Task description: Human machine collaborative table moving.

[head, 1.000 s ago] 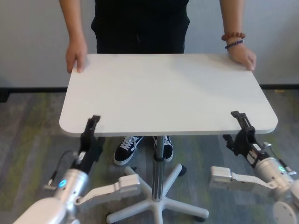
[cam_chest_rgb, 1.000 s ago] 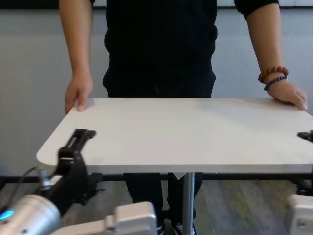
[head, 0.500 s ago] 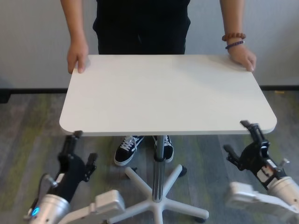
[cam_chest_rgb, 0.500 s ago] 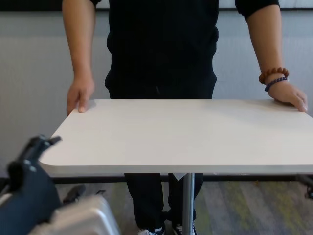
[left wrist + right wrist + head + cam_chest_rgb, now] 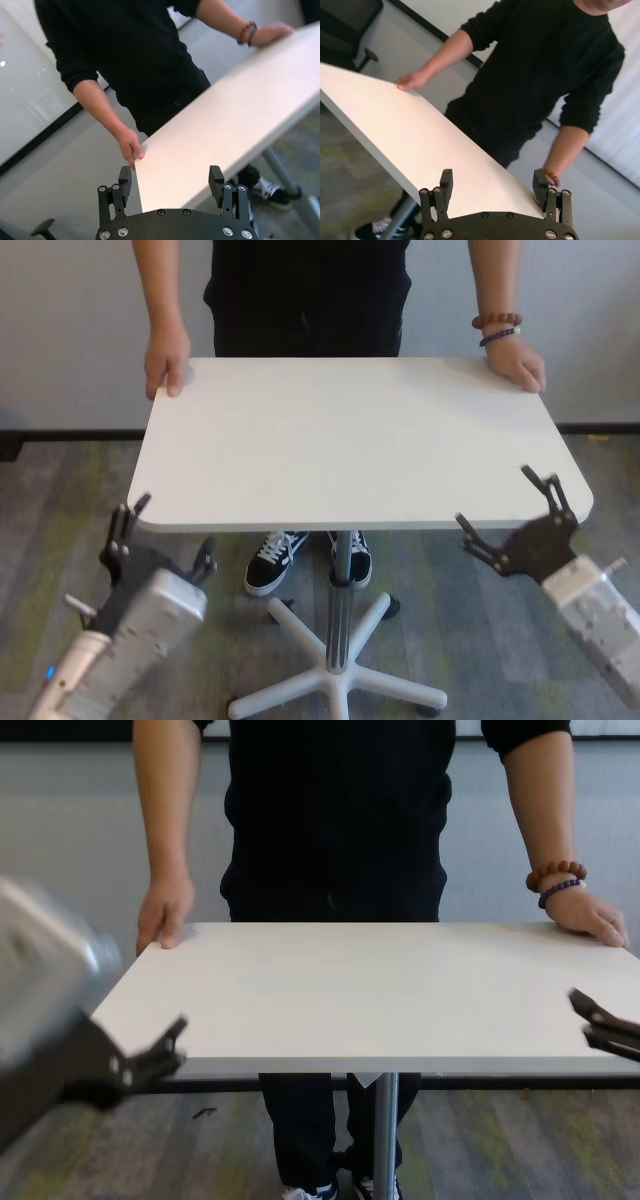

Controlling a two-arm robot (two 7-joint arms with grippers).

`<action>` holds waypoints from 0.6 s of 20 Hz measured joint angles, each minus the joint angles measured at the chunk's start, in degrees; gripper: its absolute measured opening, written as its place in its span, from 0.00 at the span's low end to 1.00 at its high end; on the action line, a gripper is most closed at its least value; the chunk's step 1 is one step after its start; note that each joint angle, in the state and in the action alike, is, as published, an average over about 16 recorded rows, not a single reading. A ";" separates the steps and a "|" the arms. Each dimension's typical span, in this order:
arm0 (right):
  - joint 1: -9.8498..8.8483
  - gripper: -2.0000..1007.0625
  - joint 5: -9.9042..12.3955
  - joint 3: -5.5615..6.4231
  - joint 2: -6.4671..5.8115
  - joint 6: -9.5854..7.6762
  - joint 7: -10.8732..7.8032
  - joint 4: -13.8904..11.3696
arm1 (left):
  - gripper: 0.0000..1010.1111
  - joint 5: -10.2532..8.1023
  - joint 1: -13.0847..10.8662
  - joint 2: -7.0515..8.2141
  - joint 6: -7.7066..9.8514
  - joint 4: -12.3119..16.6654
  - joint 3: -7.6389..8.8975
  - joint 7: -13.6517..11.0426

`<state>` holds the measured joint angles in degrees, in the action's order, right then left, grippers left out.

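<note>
The white table (image 5: pixel 360 440) stands on a grey pole (image 5: pixel 342 590). The human (image 5: pixel 310 290), in black, stands at the far side with a hand on each far corner; the bracelets (image 5: pixel 497 328) are on the wrist at the right. My left gripper (image 5: pixel 165 540) is open, below and beside the near left corner, clear of the edge. My right gripper (image 5: pixel 500 505) is open at the near right corner, holding nothing. In the left wrist view (image 5: pixel 170 180) and right wrist view (image 5: pixel 493 182) the table's edge (image 5: pixel 225 125) (image 5: pixel 420 145) lies ahead of the spread fingers. Both grippers also show in the chest view (image 5: pixel 165 1045) (image 5: pixel 592 1020).
A white star-shaped base (image 5: pixel 335 670) spreads on the carpet under the table. The human's black-and-white shoes (image 5: pixel 275 560) stand by the pole. A wall runs behind the human. A black office chair (image 5: pixel 345 25) stands off to one side.
Both grippers were open around the table's near edge a second ago. They have drawn back and turned, and still stand open. The table and the human's hands stay put.
</note>
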<state>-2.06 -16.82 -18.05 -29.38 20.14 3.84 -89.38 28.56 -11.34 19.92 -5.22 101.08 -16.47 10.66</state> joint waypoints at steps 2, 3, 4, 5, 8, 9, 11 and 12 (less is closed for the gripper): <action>0.49 0.99 3.42 0.29 0.55 0.68 -2.24 -0.75 | 0.99 -2.65 -0.38 -0.56 -0.48 1.69 0.88 -1.39; 0.77 0.99 4.68 0.35 0.78 0.73 -3.25 -1.20 | 0.99 -3.50 -0.54 -0.77 -0.48 2.55 1.20 -1.99; 1.05 0.99 5.80 0.39 1.00 0.72 -4.22 -1.67 | 0.99 -4.20 -0.70 -0.95 -0.42 3.40 1.47 -2.54; 1.33 0.99 6.82 0.41 1.21 0.66 -5.14 -2.16 | 0.99 -4.76 -0.85 -1.10 -0.31 4.24 1.71 -3.04; 2.02 0.99 8.87 0.38 1.74 0.17 -7.37 -3.67 | 0.99 -5.14 -1.44 -1.32 0.40 6.64 2.18 -3.92; 2.16 0.99 9.27 0.36 1.87 0.00 -7.94 -4.14 | 0.99 -4.91 -1.68 -1.31 0.67 7.37 2.27 -4.04; 2.37 0.99 9.96 0.30 2.11 -0.31 -9.01 -5.02 | 0.99 -4.23 -2.20 -1.24 1.18 8.72 2.42 -4.23; 2.42 0.99 10.27 0.27 2.22 -0.44 -9.51 -5.43 | 0.99 -3.86 -2.48 -1.18 1.39 9.32 2.50 -4.33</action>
<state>0.36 -6.55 -17.78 -27.16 19.69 -5.67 -94.81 24.70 -13.82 18.74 -3.84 110.39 -13.97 6.33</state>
